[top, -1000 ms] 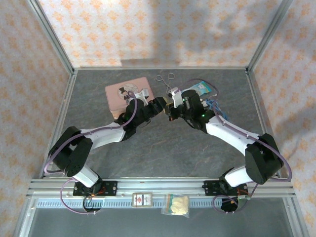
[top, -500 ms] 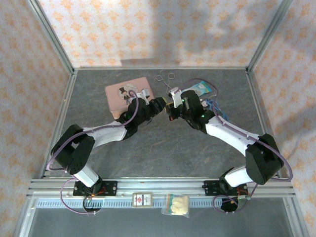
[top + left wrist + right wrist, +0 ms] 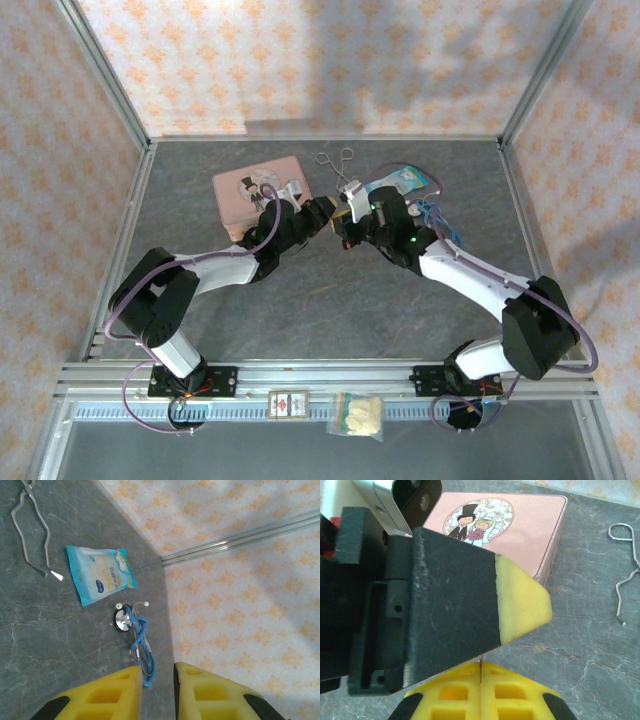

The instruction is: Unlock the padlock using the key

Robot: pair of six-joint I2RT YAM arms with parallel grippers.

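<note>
Landmark: the pink tin [image 3: 235, 205] lies flat on the table [image 3: 330, 300]; every place below is told from it
What just changed: the left gripper [image 3: 326, 208] has stayed nearly in place, just right of the pink tin, and its two fingers have moved closer together
Left gripper now: there is only a thin gap between its yellow fingers [image 3: 112, 692], and in the left wrist view nothing sits in that gap
Right gripper now: the right gripper [image 3: 480, 669] has not moved; it is just right of the pink tin, tip to tip with the left one, and its fingers are pressed tight together
Between its fingers: a very thin sliver peeks out of the seam; it is too small to tell what it is
Padlock: I cannot pick out the padlock; the two arms cover the spot just right of the pink tin where they meet
Key: I cannot see the key for sure either
Other things: a metal clamp [image 3: 30, 535], a blue packet [image 3: 100, 575] and a silver disc on a blue cord [image 3: 131, 625] lie well off to the right of the pink tin, and nothing touches them
What it means: I think the left arm is closing in to take hold of something the right arm is holding up, so the unlocking looks not yet done
Watch out: a grip this small could slip or miss
</note>
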